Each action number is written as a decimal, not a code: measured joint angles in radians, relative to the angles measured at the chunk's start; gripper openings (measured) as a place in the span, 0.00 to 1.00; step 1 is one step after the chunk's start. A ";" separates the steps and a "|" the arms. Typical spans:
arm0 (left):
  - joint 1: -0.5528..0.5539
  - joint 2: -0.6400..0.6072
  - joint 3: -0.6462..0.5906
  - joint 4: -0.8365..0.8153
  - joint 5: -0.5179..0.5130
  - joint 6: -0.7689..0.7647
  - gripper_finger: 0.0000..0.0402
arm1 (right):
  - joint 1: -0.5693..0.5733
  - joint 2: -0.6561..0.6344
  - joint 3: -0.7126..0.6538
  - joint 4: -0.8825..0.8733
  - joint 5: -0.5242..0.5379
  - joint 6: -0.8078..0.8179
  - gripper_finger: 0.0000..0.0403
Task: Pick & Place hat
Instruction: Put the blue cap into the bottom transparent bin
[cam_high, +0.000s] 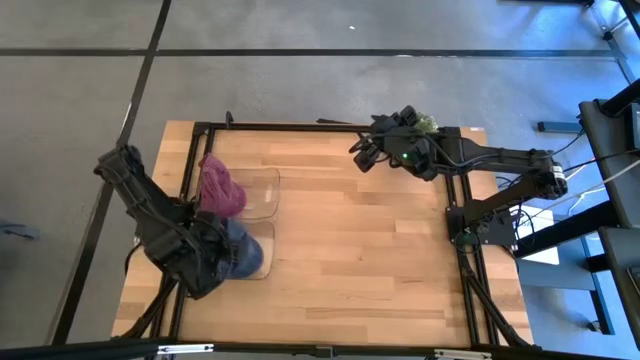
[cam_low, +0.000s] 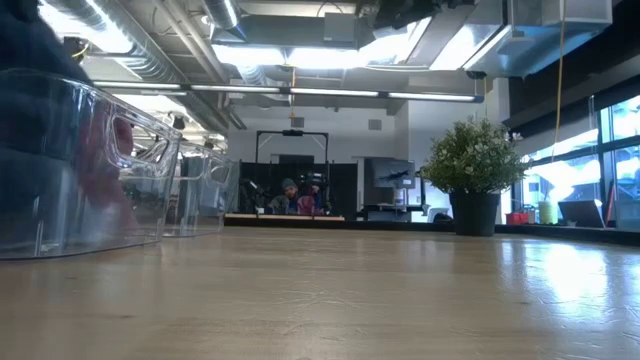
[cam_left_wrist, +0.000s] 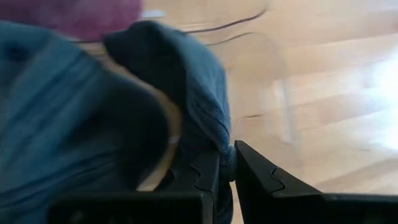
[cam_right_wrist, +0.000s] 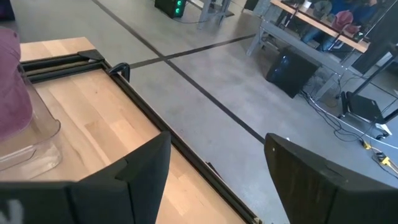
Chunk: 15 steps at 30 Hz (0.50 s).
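Hat (cam_high: 243, 252), the blue one, sat in the nearer of two clear bins (cam_high: 266, 262) at the table's (cam_high: 360, 240) left side when I checked, mostly under the left arm in the high view. Soft knit fabric, bunched and folded, dusty blue, with a tan strip showing at one fold in the left wrist view (cam_left_wrist: 186, 93).

Left gripper (cam_high: 212, 262) was down over that bin, fingers nearly pressed together on a fold of the blue hat; I saw cloth wedged in the narrow gap between the fingertips (cam_left_wrist: 208, 171).

Second clear bin (cam_high: 262, 192) stood just beyond the first, toward the far edge. It held a maroon hat (cam_high: 220, 186), also soft and crumpled, heaped above the rim. In the low view both bins (cam_low: 90, 170) showed at the left as transparent walls with blurred dark and reddish shapes inside.

Middle of the table was bare wood.

Right gripper (cam_high: 368, 157) waited well apart at the far right corner of the table, raised, fingers (cam_right_wrist: 134, 177) spread wide with nothing between them. Its wrist camera looked past the table's black frame (cam_right_wrist: 143, 106) to the grey floor.

Low view also caught a potted plant (cam_low: 473, 170) and people seated at a far desk (cam_low: 300, 198).
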 joint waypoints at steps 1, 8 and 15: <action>0.000 0.006 0.000 -0.016 0.024 0.004 0.07 | 0.000 0.002 0.000 -0.001 -0.001 0.000 0.64; -0.037 0.008 -0.001 -0.091 0.188 -0.007 0.07 | 0.000 0.034 0.000 0.005 -0.002 0.000 0.64; -0.056 -0.020 0.069 -0.096 0.134 -0.008 0.07 | 0.000 0.057 0.000 0.012 -0.002 -0.037 0.64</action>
